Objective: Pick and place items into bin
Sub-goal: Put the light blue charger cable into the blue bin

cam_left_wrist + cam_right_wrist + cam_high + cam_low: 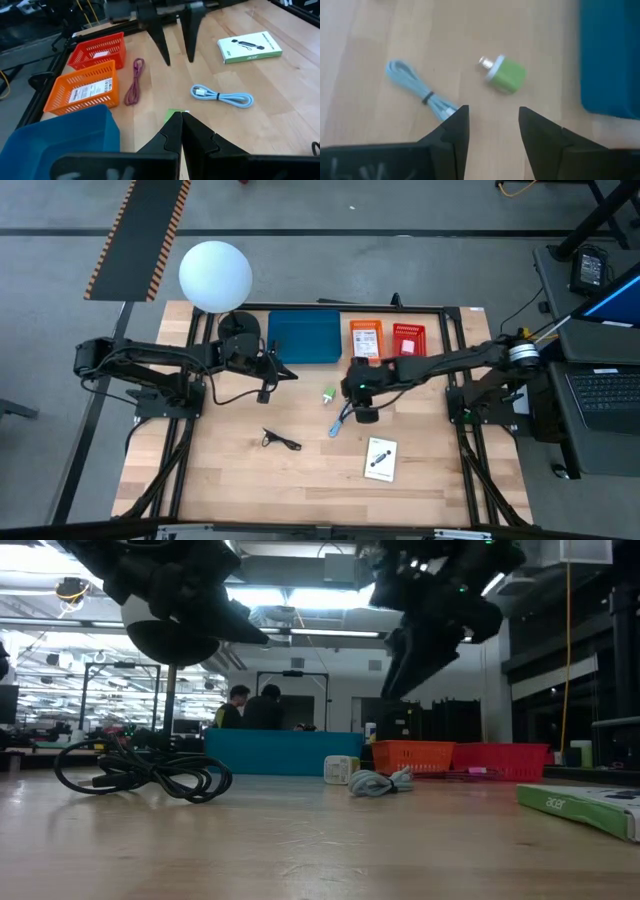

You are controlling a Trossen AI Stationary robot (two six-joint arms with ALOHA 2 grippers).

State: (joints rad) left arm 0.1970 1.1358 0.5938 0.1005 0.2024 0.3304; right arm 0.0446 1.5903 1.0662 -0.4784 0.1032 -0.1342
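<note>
Risk: right end effector (490, 130), released at centre frame above the green lump (506, 74), may nudge it aside; left end effector (181, 131) clenched.

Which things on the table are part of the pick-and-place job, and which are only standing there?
For the job:
- green plug
- light blue cable
- black cable
- white box
- purple cord
- blue bin
- right gripper, open above the plug
- left gripper, shut

Just lying about:
- white globe lamp
- laptop
</note>
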